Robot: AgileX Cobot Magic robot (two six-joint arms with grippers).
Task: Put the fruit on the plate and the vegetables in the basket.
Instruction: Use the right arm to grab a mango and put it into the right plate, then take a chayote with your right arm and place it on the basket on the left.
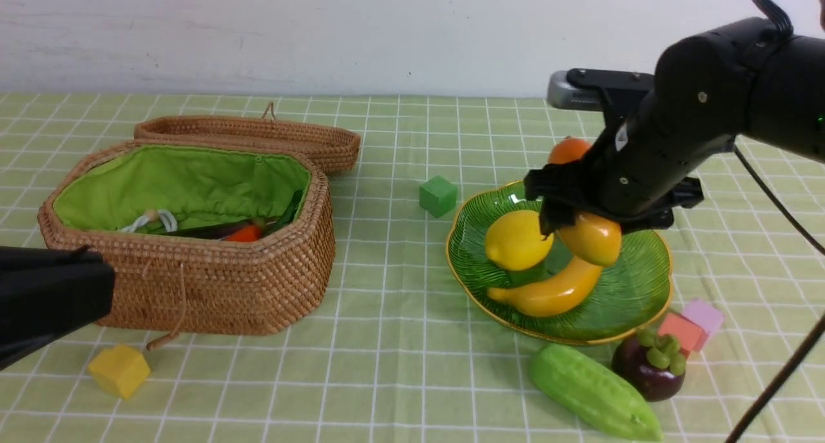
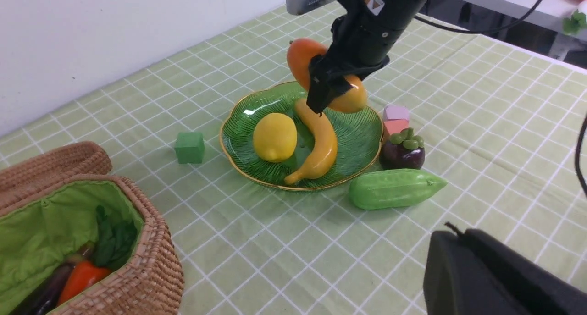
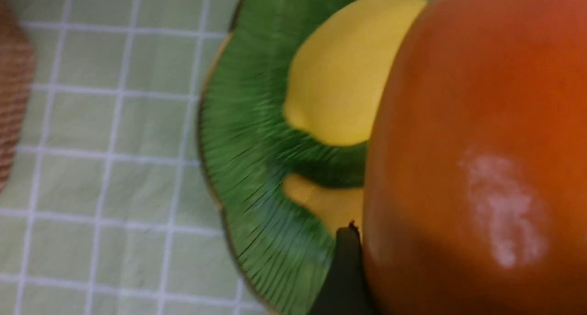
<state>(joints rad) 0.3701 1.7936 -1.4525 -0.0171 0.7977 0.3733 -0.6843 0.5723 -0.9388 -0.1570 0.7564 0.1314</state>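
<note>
Now | right gripper [image 1: 582, 218] clamped on mango [image 1: 594, 240], over plate [image 1: 635, 304] | left gripper [image 1: 45, 301] jaws together, beside basket [image 1: 225, 288]

The right arm angles downward, the right gripper [image 1: 583, 225] clasping the mango [image 2: 354, 99]. The left gripper [image 1: 77, 291] sits high, jaws closed.

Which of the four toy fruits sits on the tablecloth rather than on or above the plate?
The dark purple mangosteen with the green cap, beside the gourd. The lemon and banana lie on the plate; the mango hangs above it.
</note>
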